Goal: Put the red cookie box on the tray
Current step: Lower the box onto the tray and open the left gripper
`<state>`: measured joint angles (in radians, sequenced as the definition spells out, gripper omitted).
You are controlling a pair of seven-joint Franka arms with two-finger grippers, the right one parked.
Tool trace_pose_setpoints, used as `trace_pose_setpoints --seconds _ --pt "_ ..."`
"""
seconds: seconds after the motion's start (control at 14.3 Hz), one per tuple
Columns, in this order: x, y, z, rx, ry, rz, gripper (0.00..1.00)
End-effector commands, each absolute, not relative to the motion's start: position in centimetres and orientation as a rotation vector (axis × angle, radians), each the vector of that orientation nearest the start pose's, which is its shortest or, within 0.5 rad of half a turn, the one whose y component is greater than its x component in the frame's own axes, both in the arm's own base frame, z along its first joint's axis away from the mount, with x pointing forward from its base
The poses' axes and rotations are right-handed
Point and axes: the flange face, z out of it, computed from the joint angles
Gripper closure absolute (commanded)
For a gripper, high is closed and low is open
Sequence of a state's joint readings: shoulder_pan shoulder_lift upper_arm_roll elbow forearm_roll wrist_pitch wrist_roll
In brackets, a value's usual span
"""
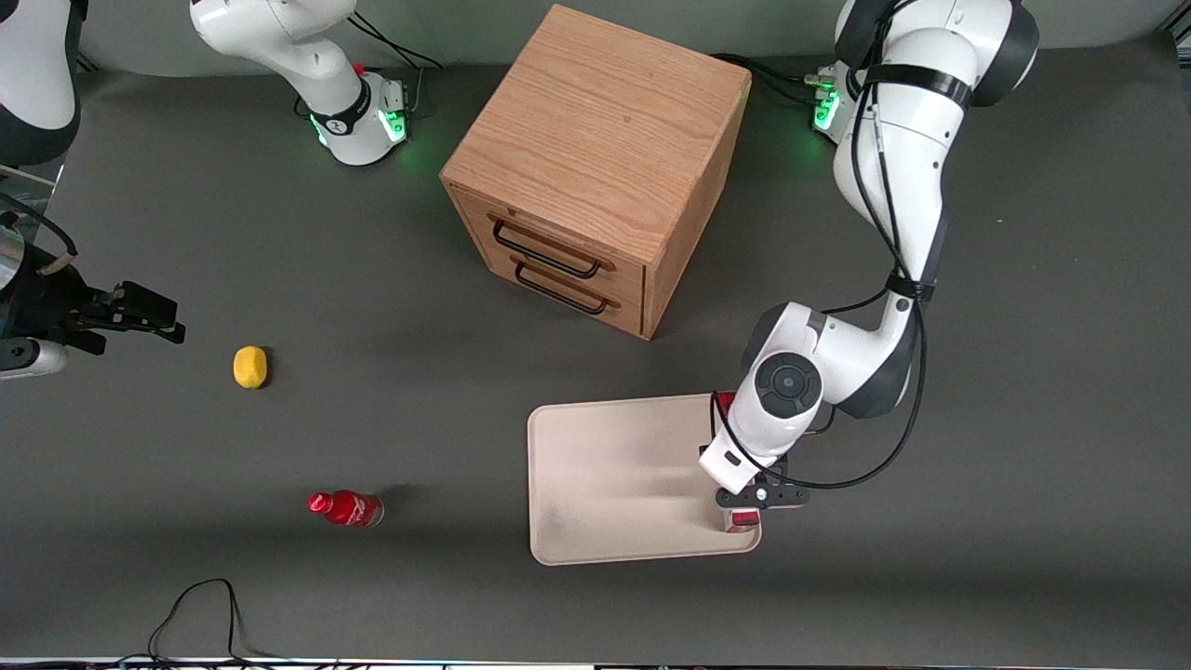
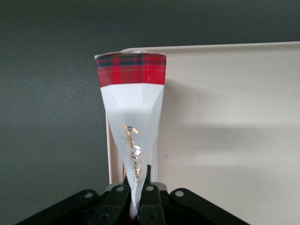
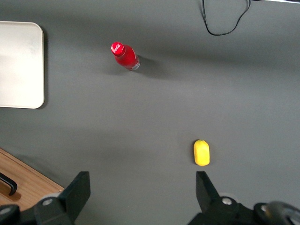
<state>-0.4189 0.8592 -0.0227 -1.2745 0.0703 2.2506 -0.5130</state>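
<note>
My jaws [image 1: 742, 503] are clamped on the red cookie box [image 2: 133, 117], pinching its white middle so the carton creases inward between my fingers [image 2: 149, 187]. The one box runs lengthwise away from my jaws, its tartan red end pointing outward and resting at the rim of the tray [image 1: 614, 484]. Its long axis follows the tray's short edge at the working arm's end, just inside the low rim. In the front view only two red bits of the carton show, one at each side of my wrist, so the box lies right below my jaws.

I count one tray, cream-white, with its flat bed bare beside the carton. One wooden drawer cabinet [image 1: 595, 167] with two black-handled drawers stands farther from the front camera than my jaws, well apart from them. One small red bottle [image 1: 346, 508] lies on the dark surface [image 1: 1023, 419] toward the parked arm's end, well clear of the tray. One yellow lemon-like piece [image 1: 250, 366] sits farther out toward that same end. A black cable [image 1: 200, 605] loops near the surface's front edge. The carton lies between my jaws and the tray bed
</note>
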Motion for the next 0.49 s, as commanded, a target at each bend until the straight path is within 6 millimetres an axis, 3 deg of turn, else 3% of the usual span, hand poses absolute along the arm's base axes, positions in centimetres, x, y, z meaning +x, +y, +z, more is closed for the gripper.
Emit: trace_pose_setpoints --seconds 0.0,0.07,0.28,0.42 --pt "69.3 -31.5 25.5 -3.139 -0.096 -0.224 0.06" --pt "69.3 -31.5 25.7 -3.138 -0.099 -0.222 0.0" --pt "69.4 -31.3 26.5 -3.135 -0.105 -0.214 0.0" --pt "69.2 -30.8 29.3 -3.124 -0.139 -0.183 0.0"
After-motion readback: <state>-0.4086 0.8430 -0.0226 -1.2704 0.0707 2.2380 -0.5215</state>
